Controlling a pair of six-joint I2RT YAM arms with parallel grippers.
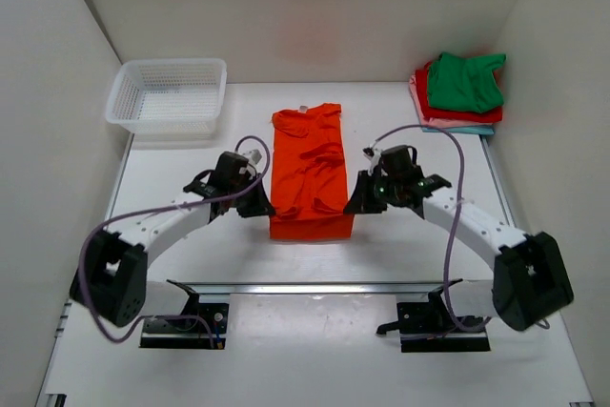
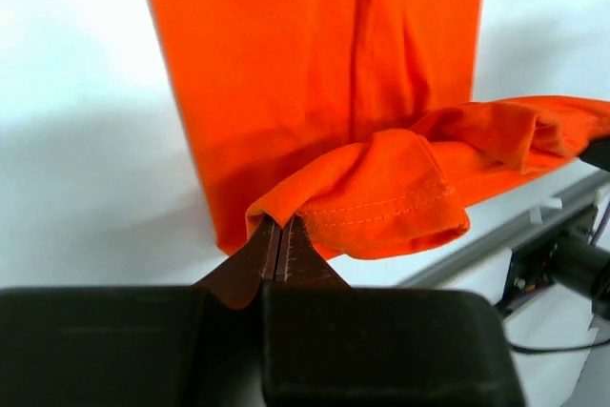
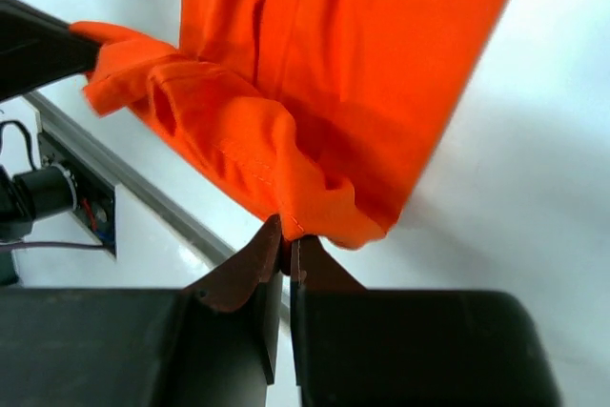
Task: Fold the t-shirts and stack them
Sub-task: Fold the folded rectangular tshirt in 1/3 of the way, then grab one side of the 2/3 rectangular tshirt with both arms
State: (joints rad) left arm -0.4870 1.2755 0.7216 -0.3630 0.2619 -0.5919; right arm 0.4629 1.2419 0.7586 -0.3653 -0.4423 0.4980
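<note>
The bright orange t-shirt (image 1: 307, 171) lies as a long narrow strip in the middle of the table, collar at the far end. Its near hem is lifted off the table between both grippers. My left gripper (image 1: 259, 205) is shut on the hem's left corner; the left wrist view shows the cloth (image 2: 381, 193) pinched at the fingertips (image 2: 278, 228). My right gripper (image 1: 358, 199) is shut on the right corner, with the cloth (image 3: 286, 154) pinched at its tips (image 3: 289, 235). A stack of folded t-shirts (image 1: 459, 91), green on top of red, pink and light blue, sits at the far right.
A white plastic mesh basket (image 1: 168, 94) stands at the far left. White walls close in the table on the left, back and right. A metal rail (image 1: 324, 288) with the arm bases runs along the near edge.
</note>
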